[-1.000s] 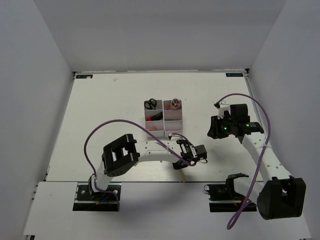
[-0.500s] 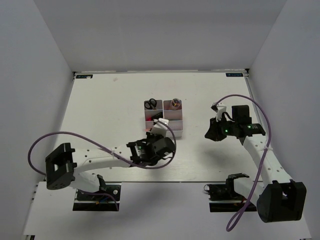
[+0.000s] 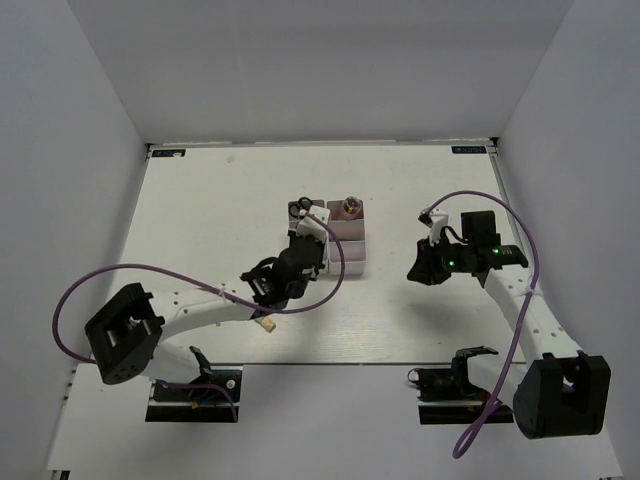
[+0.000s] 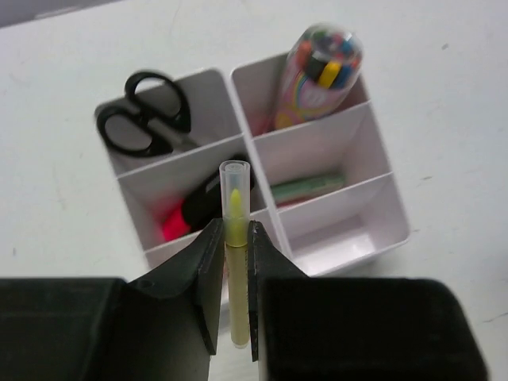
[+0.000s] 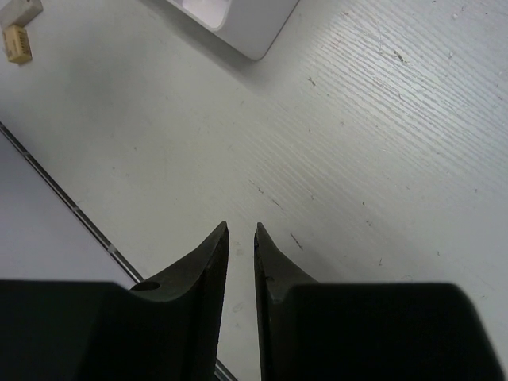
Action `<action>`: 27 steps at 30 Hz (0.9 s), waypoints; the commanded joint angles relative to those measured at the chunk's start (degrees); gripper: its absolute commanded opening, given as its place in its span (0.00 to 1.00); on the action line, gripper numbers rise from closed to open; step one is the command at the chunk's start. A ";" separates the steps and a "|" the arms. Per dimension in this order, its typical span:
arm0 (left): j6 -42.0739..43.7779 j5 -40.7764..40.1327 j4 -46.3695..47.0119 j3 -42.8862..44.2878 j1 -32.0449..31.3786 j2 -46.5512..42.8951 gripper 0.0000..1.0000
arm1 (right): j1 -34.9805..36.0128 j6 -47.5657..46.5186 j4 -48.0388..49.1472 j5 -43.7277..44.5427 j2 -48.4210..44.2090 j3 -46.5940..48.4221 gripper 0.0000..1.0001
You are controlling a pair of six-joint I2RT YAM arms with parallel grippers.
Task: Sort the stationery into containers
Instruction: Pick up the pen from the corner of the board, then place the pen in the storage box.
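My left gripper [image 4: 235, 230] is shut on a yellow highlighter [image 4: 235, 198] with a clear cap, held just above the near left part of the white containers [image 4: 397, 230]. Seen from above, this gripper [image 3: 306, 240] hangs over the containers [image 3: 346, 263]. Black-handled scissors [image 4: 147, 119] lie in the far left bin. A pink and black marker [image 4: 186, 214] is in the middle left bin, a mint-green marker [image 4: 305, 188] in the middle right. My right gripper [image 5: 240, 230] [image 3: 415, 272] stands over bare table with a narrow gap and nothing between its fingers, right of the containers.
A clear tube of coloured pens [image 4: 321, 67] stands in the far right bin. A small tan piece [image 3: 267, 323] lies on the table near the front edge, under the left forearm, and shows at the corner of the right wrist view [image 5: 16, 44].
The left arm has swung round, carrying the highlighter from the front of the table up over the containers. The right gripper's jaws have narrowed and it has drifted slightly left.
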 commanded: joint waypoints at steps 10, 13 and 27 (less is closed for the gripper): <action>4.99 7.73 19.92 -0.50 5.55 5.15 0.00 | -0.68 -1.26 -0.40 -2.04 0.60 -0.19 0.23; 5.51 8.26 24.02 -2.16 6.60 7.08 0.00 | -0.85 -1.43 -0.58 -2.47 0.69 -0.11 0.23; -0.63 10.81 29.86 -12.46 7.48 5.51 0.52 | -1.56 -1.61 -0.93 -3.79 1.56 -0.11 0.23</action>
